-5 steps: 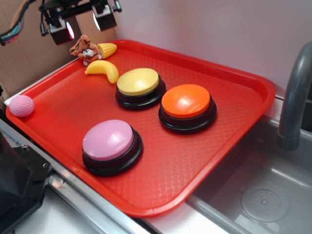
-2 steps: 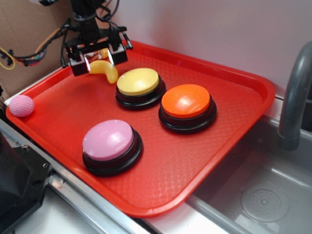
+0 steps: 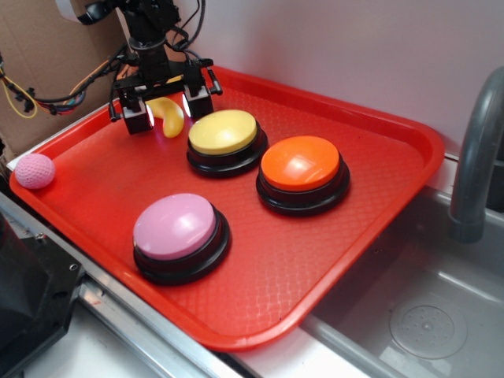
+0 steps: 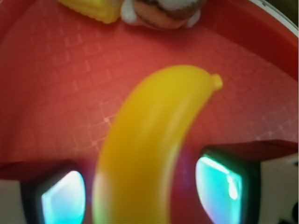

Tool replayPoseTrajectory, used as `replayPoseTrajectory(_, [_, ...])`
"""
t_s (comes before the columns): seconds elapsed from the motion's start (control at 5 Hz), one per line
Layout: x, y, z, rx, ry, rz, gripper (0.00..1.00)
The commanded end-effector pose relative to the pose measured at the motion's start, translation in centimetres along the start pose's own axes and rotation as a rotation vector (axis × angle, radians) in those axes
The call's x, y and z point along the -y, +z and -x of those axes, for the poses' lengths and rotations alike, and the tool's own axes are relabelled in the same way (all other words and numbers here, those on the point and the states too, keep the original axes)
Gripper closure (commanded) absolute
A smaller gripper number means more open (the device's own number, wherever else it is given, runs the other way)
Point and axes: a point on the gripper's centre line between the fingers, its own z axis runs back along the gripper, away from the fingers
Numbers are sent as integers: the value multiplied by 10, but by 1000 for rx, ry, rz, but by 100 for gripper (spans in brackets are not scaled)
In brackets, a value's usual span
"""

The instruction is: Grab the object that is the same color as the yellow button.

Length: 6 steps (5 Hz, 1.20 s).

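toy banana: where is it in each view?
Exterior: banana upper left on the red tray, between the claw fingers, left of the yellow button.
Wrist: banana fills the centre, between both fingers.
Shared landmark: the tray's waffle-textured floor.

- The exterior view looks down at an angle from the front of the red tray (image 3: 378, 236), far enough back to take in the whole tray, the sink (image 3: 425, 315) at right and the wall behind.
- The wrist view sits between the gripper (image 4: 140, 189) fingers, facing down and toward the tray's far corner, very close and blurred.
- Both views share the banana (image 3: 168, 115) (image 4: 149, 140) between the fingers and the tray floor around it.
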Motion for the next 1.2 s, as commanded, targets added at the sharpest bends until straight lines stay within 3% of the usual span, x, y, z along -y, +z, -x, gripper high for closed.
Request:
replayPoseTrajectory(0.0, [-6,30,-14,30,-130,115,100])
replayPoseTrajectory(0.2, [1,54,-16,-38,-350,185,100])
replayPoseTrajectory(0.4, [7,91,-10,-6,-545,195,100])
replayPoseTrajectory(0.6, [13,122,6,-4,-724,242,100])
replayPoseTrajectory(0.8, [12,147,20,-54,-838,244,100])
replayPoseTrajectory(1.0, [6,167,33,-62,-882,264,100])
